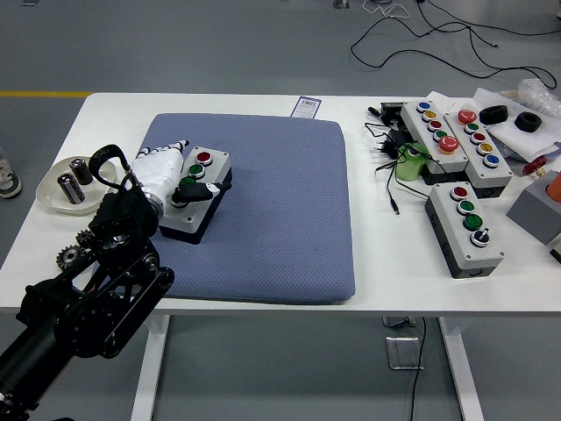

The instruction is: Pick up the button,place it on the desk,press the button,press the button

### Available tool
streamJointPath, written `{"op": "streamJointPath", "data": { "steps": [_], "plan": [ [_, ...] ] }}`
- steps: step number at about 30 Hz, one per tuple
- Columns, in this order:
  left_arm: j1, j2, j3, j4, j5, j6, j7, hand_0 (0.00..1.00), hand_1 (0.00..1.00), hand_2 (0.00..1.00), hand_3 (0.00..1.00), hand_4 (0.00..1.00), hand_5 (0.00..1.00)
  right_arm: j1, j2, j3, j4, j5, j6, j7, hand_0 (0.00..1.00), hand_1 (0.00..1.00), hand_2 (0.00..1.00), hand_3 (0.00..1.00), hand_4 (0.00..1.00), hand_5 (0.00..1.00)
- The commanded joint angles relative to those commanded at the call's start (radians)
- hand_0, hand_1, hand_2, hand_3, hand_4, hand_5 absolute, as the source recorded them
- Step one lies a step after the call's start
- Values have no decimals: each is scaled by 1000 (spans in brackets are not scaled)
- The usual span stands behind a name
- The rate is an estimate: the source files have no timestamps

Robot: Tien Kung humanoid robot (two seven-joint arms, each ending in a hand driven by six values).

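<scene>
Over on the blue cushion (263, 202) that covers the middle of the white table (219, 103), the left hand (166, 182) in its white glove hovers open just over the grey button box (196, 194), fingers towards its left side and a dark thumb above its top, not gripping the box. That box sits at the cushion's left part, with a red button (203, 158) at its far end and a green one (195, 170) just nearer. Off to the right, three more button boxes (465, 228) stand among black cables (390, 171), and a white dish (54, 197) with two cylinders rests by the left edge.
</scene>
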Motion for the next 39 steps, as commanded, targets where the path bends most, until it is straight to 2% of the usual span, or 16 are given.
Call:
{"op": "streamJointPath", "data": {
  "steps": [3,6,11,22,23,28,29,34,35,39],
  "plan": [
    [-9,-8,2,23,0,-2,0,998,998,998,998,998,806,0,-1,-1,0,0,0,0,673,658,674,624,310,173],
    [-29,-34,-16,79,0,-15,0,961,998,998,998,998,802,0,-2,-5,0,4,0,0,673,658,674,624,310,173],
    [-44,-35,-44,138,0,-23,0,941,998,998,998,998,793,0,-4,-13,0,14,0,-1,673,658,674,624,310,173],
    [-69,-35,-44,248,0,-12,0,918,998,998,998,998,765,-2,-5,-9,0,7,0,-1,673,658,674,624,310,173],
    [-71,-35,-41,252,0,-11,0,813,994,998,998,998,653,-2,-5,-9,0,7,0,-1,673,658,674,624,310,173],
    [-89,-35,-22,270,0,-22,0,813,994,998,998,998,653,-2,-6,-8,0,5,0,0,673,658,674,624,310,173],
    [-95,-35,-18,272,0,-24,0,562,770,998,998,986,532,-2,-6,-7,0,4,0,0,673,658,674,624,310,173],
    [-116,-35,9,276,0,-71,0,562,770,998,998,986,532,-2,-6,-4,0,2,0,-1,673,658,674,624,310,173],
    [-118,-35,15,278,0,-76,0,514,527,795,998,814,209,-2,-6,-3,0,1,0,-1,673,658,674,624,310,173],
    [-124,-35,30,292,0,-95,0,514,527,795,998,814,209,-4,-7,1,0,-4,1,-1,673,658,674,624,310,173]
  ]
}}
